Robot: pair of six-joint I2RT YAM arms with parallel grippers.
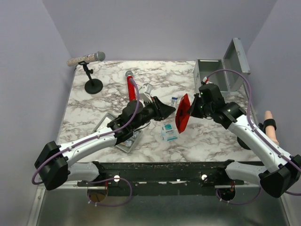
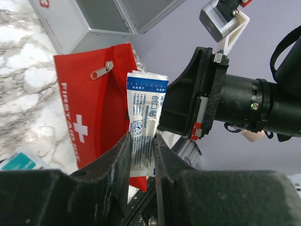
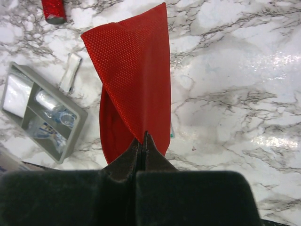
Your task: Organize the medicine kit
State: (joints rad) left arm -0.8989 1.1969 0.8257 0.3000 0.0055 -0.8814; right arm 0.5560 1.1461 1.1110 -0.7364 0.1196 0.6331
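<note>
The medicine kit (image 1: 212, 75), a grey metal box with its lid (image 1: 237, 57) raised, stands at the back right; its corner (image 2: 89, 21) shows in the left wrist view. My right gripper (image 3: 142, 139) is shut on the edge of a red first-aid pouch (image 3: 136, 80), which it holds up above the table (image 1: 182, 113). My left gripper (image 2: 142, 139) is shut on a white plaster packet (image 2: 144, 117), held upright against the pouch's open zipped edge (image 2: 94, 117). In the top view the two grippers (image 1: 170, 111) (image 1: 192, 111) meet at the pouch.
A shallow grey tray (image 1: 128, 142) with small supplies lies under my left arm, also in the right wrist view (image 3: 75, 125). A teal-and-white box (image 1: 169, 133), a red cylinder (image 1: 130, 87) and a microphone stand (image 1: 93, 85) are on the marble table.
</note>
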